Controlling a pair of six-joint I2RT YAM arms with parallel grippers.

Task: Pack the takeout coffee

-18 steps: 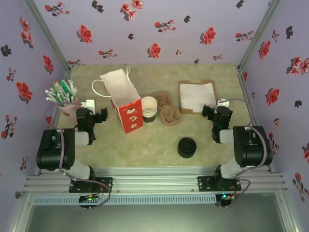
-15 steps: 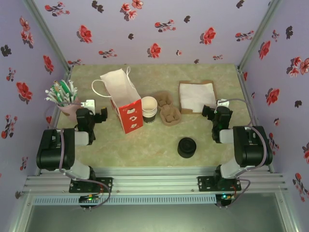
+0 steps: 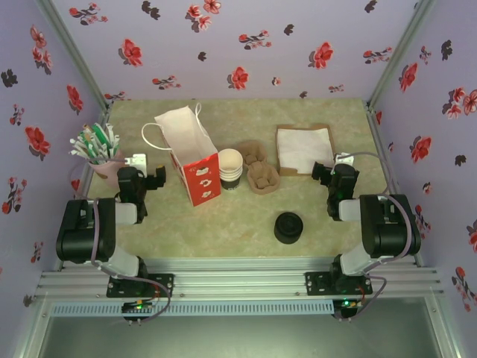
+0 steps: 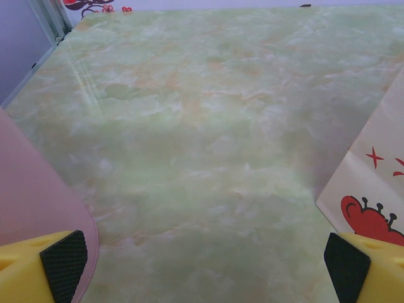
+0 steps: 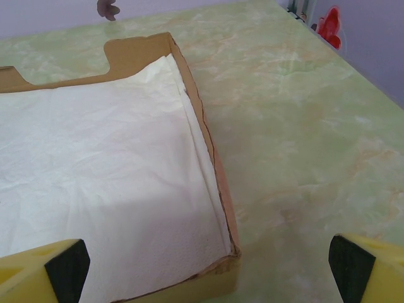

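Observation:
The takeout coffee is out of view. A white paper bag [image 3: 190,153] with a red printed end stands open and upright at mid-left; its red-printed corner [image 4: 372,189] appears at the right of the left wrist view. My left gripper [image 3: 147,168] [image 4: 205,268] rests low between the bag and a pink cup, open, with bare table between its pads [image 4: 63,259]. My right gripper [image 3: 333,165] [image 5: 208,271] sits open at the near corner of a napkin tray [image 5: 221,189], holding nothing.
A stack of lidless cream cups [image 3: 230,168] stands beside the bag, with brown pulp carriers [image 3: 258,173] to its right. A stack of black lids [image 3: 288,227] sits near the front. The pink cup of wrapped straws stands far left. The cardboard napkin tray [image 3: 281,153] lies back right.

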